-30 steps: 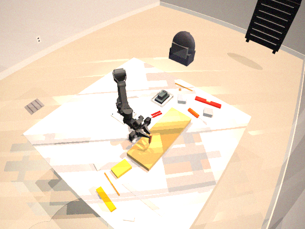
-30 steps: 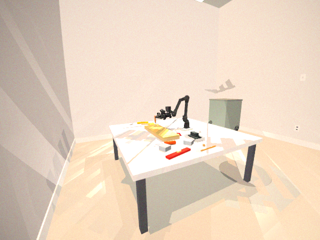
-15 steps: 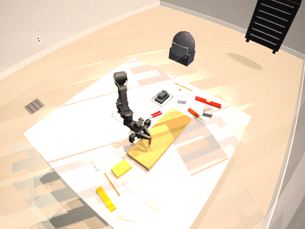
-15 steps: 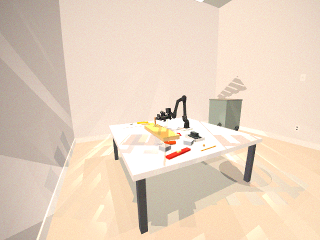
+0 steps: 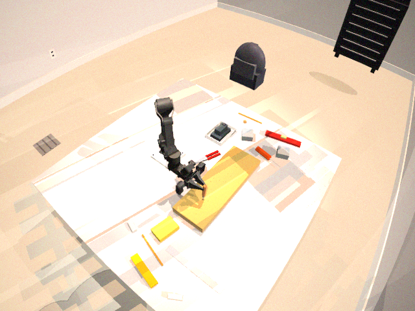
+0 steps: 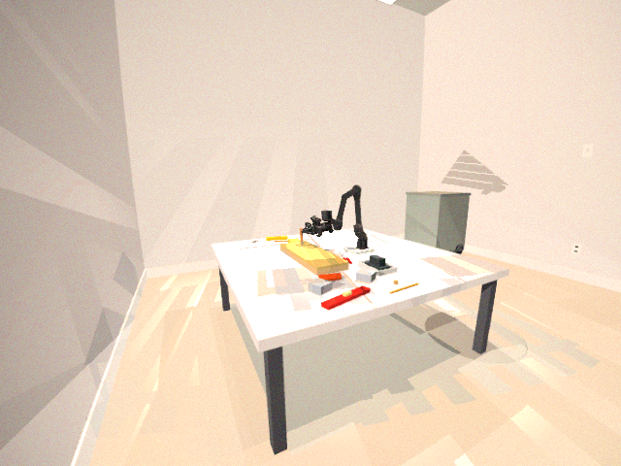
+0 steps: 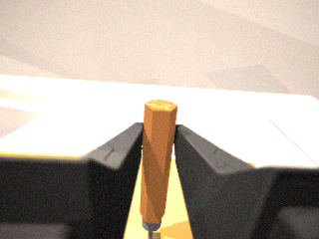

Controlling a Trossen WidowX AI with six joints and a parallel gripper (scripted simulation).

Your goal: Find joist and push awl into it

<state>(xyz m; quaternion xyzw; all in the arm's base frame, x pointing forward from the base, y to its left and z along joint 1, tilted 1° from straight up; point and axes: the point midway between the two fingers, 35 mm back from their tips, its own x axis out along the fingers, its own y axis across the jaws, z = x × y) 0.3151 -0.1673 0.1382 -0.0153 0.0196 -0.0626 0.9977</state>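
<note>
While my tool [image 5: 200, 183] hangs over the near-left part of the floor panel [image 5: 218, 187], it's pinching the awl [image 7: 159, 164] by its orange handle, both fingers pressed against the sides. From the wrist view the awl stands upright, with the handle top poking above the fingers and the metal shaft just visible at the bottom over the yellow panel. Can't tell from any view whether the tip is touching the wood.

Going left to right on the white tabletop [image 5: 254, 234] in the top view: a yellow bar [image 5: 144, 270], a thin orange pencil [image 5: 152, 250], a yellow block [image 5: 164, 228], then the panel with my arm reaching over it. Further right, the stud finder [image 5: 221, 129] sits in the tray [image 5: 211, 137], well apart from the panel. A red level [image 5: 283, 138] lies beyond that, near the right edge.
</note>
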